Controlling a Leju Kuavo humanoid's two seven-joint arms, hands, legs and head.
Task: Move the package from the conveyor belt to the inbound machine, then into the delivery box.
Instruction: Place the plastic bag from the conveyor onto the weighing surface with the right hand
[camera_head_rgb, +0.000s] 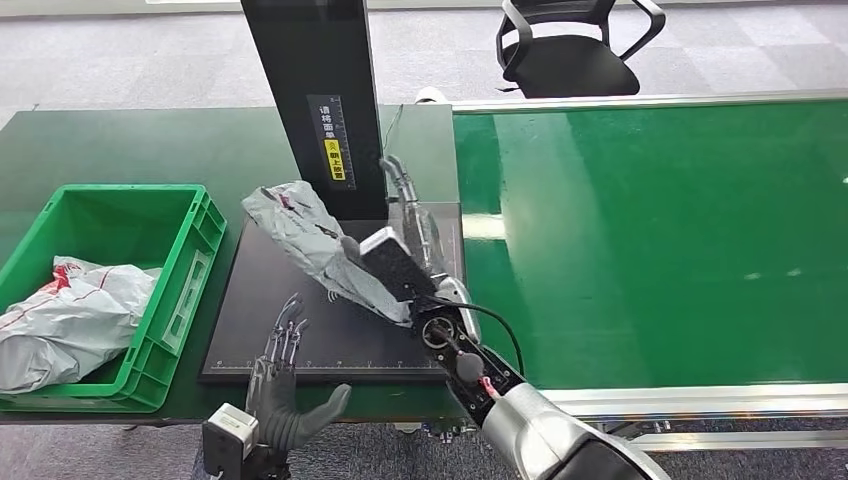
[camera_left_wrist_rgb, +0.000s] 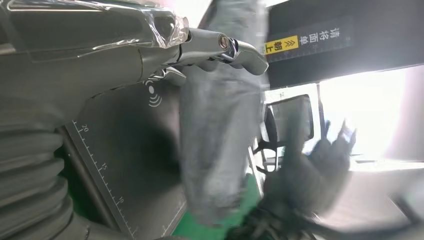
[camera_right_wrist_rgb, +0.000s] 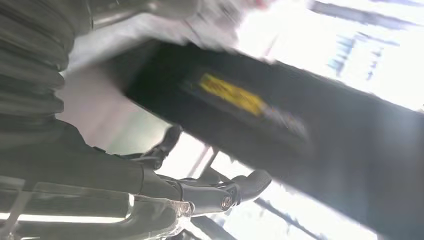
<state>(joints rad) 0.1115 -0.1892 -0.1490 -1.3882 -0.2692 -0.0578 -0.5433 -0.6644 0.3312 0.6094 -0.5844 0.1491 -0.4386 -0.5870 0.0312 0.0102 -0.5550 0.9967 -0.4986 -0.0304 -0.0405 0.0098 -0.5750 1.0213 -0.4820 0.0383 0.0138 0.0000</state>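
Grey carpet tiles and a black mesh office chair (camera_head_rgb: 570, 45) fill the far background. Nearer me, the wide green conveyor belt (camera_head_rgb: 650, 240) spreads across the right half of my head view, bare green all over. Left of it stands the inbound machine, a flat black scanning plate with ruler marks along its edge (camera_head_rgb: 270, 300) and a tall black post carrying a yellow label (camera_head_rgb: 318, 90). Far left sits the green plastic delivery crate (camera_head_rgb: 190, 255), already holding a crumpled grey poly mailer (camera_head_rgb: 70, 320).

My right hand (camera_head_rgb: 385, 265) has its fingers open beside the grey plastic package (camera_head_rgb: 295, 225), letting it go over the plate, close in front of the post. My left hand (camera_head_rgb: 290, 400) hangs at the plate's near edge, fingers spread, gripping nothing.

As I read it, the package is off the belt and the scan step is in hand. The risks: this bag is limp and slick, so it could slide as I let it go, or its loose far end could brush the post. If it lands folded, I'd guess the label may not read.

My left wrist view gives what the head view can't: the package hanging lengthwise above the plate's ruler marks. My right wrist view is badly blurred, mostly the post and its yellow label, so it doesn't confirm the release.
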